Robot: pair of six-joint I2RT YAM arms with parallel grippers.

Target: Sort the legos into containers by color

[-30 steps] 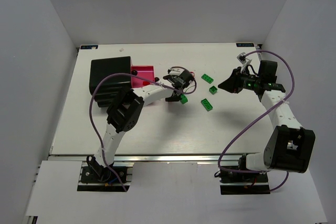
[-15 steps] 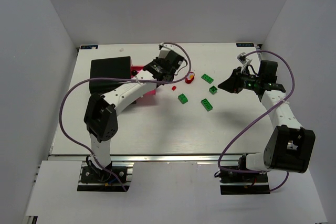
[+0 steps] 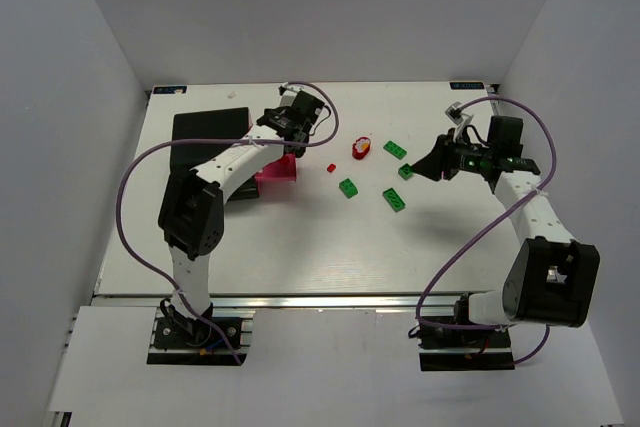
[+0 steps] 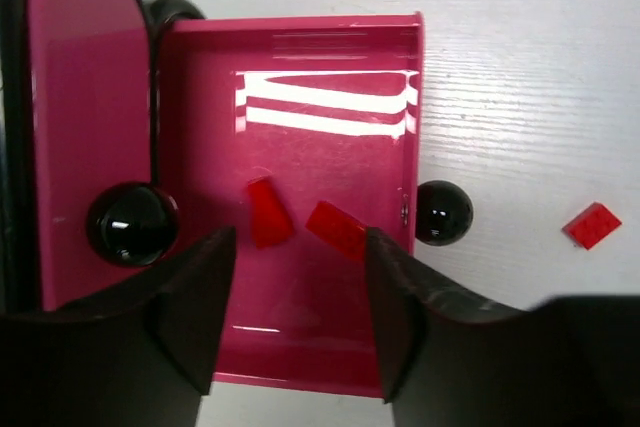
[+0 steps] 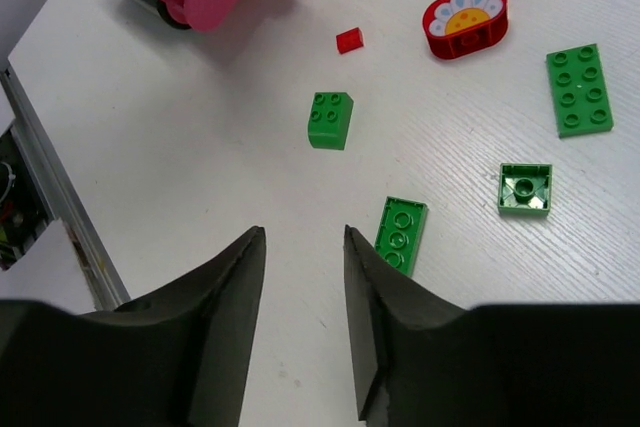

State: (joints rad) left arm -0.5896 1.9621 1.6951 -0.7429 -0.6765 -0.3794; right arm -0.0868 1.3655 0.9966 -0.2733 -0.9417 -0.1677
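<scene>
Since a second ago, the left tool (image 4: 298,292) has swung from mid-counter to above the pink box (image 4: 330,77), jaws now apart and empty. Two red bricks (image 4: 268,212) lie inside. One small red brick (image 4: 592,225) sits on the counter (image 3: 300,247) near a black knob (image 4: 442,212). Farther right, the right tool (image 5: 300,307) hovers open and empty over four green bricks (image 5: 330,119) and a red flower piece (image 5: 466,19).

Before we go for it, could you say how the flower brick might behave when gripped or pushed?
The flower brick looks like hard plastic, so probably stiff and light. Its rounded ends could slip when pinched; the longer sides seem safer. It rests low and broad, so a push should slide it.
</scene>
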